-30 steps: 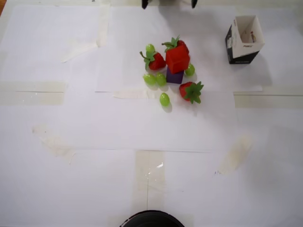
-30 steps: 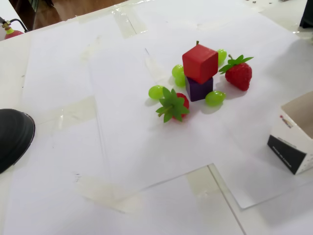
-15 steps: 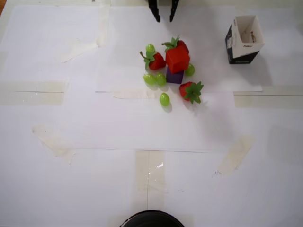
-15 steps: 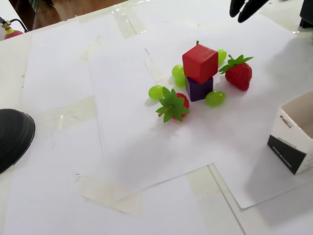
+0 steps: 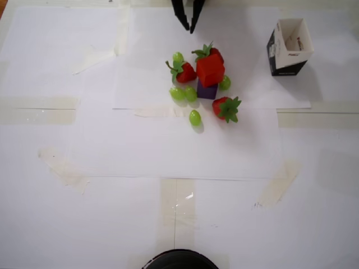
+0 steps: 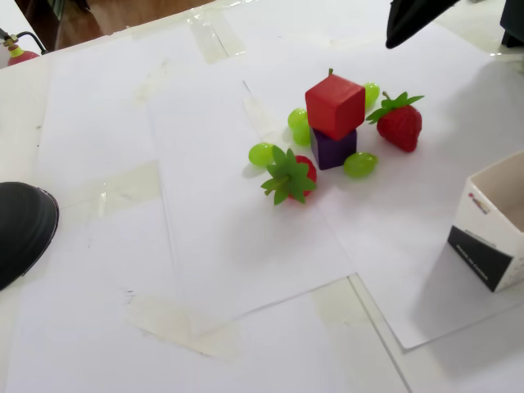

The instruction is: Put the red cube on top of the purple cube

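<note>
So the small bright-red block w/ flat square faces (image 5: 210,69) is already sitting on top of the smaller dark-purple block (image 5: 206,91), roughly mid-upper part of the paper-covered white tabletop (image 5: 168,145). In the fixed view the red cube (image 6: 335,106) looks twisted a bit vs the purple cube (image 6: 332,149) and overhangs it, since it's the bigger of the two. Stack reads as done imo.

The black gripper (image 5: 188,22) is up at the top edge in the overhead view, well apart from the stack. Jaws look closed or almost, tips nearly meeting, nothing between them. In the fixed view it's just a dark wedge (image 6: 409,20), so can't confirm much there.

Handling guess: both cubes look rigid, light, prob wood or plastic w/ smooth painted faces, so a bit slippery but not fragile. Sharp edges + flat sides = easy pinch on two opposite side faces, mid-height. Top-heavy stack on a smaller base tho, so any nudge could tip it.

Crowded around it: three plastic strawberries w/ green leafy tops (image 5: 226,108) and several glossy green grapes (image 5: 194,117), some touching or just beside the purple cube. Open black-and-white paper carton (image 5: 288,47) sits well off to the right in overhead.
</note>
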